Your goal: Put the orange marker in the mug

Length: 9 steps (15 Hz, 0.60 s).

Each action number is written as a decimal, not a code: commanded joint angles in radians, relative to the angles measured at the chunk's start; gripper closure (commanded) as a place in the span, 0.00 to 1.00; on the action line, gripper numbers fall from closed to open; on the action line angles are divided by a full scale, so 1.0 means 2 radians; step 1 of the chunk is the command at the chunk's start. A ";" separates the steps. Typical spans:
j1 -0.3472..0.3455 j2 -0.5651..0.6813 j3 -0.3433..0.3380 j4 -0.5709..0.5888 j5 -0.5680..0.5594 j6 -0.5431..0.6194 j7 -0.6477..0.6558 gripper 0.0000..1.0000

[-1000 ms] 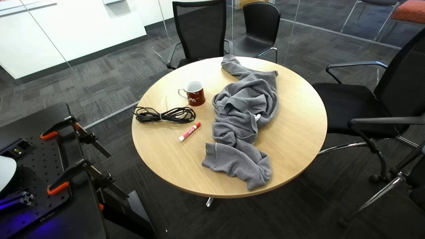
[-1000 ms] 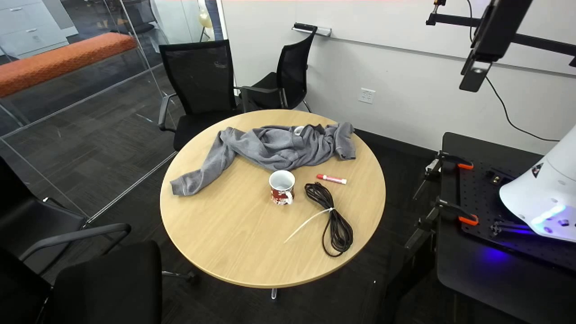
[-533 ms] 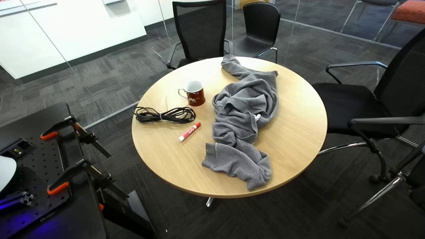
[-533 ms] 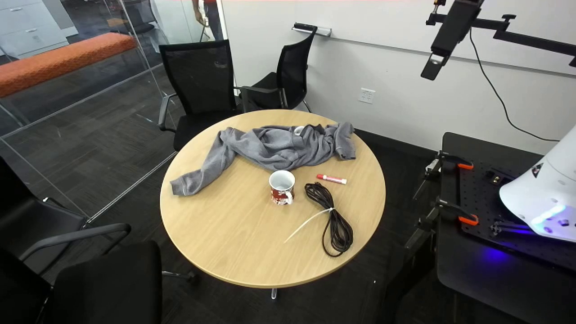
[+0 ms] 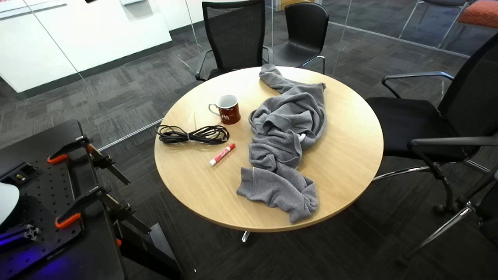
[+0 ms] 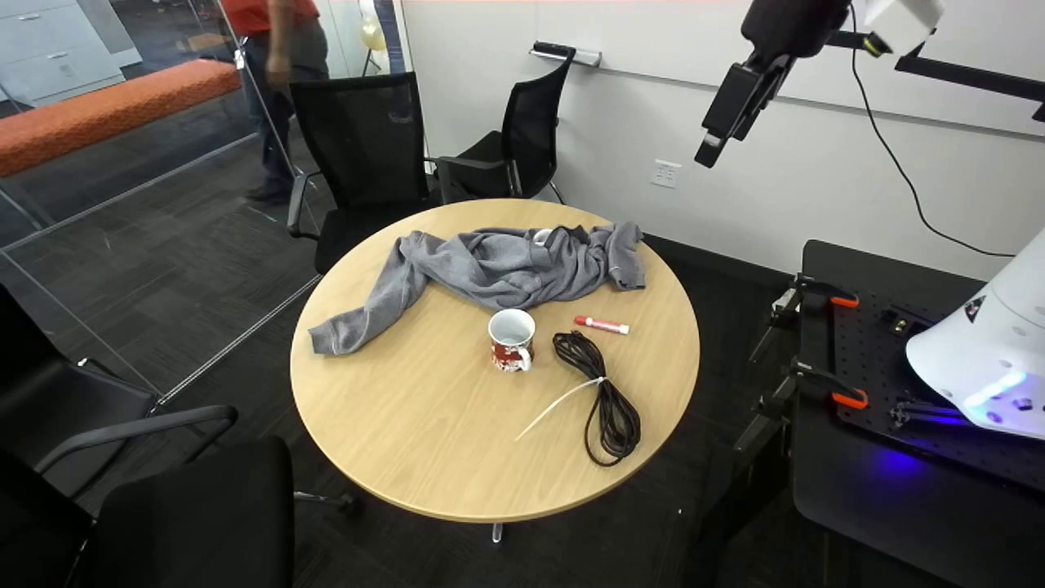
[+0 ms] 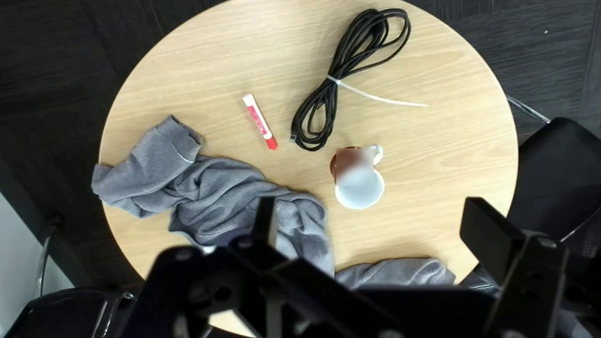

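The pincer (image 7: 369,211) hangs well above the worktop (image 5: 344,155), jaws wide apart and gripping nothing. None of the task looks done yet: the orange marker (image 7: 259,120) lies flat between the black cable (image 7: 342,70) and the grey cloth (image 5: 291,114), outside the upright mug (image 5: 230,113); grasping, carrying and dropping remain. Counted: one marker, one mug, one cable, one cloth.

Three downward views, same table (image 6: 441,396)
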 commanded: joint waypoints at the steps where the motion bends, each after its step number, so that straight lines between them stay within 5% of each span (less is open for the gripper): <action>1: -0.019 0.050 -0.004 -0.007 -0.030 0.048 0.021 0.00; 9: -0.036 0.170 -0.022 0.000 -0.092 0.134 0.029 0.00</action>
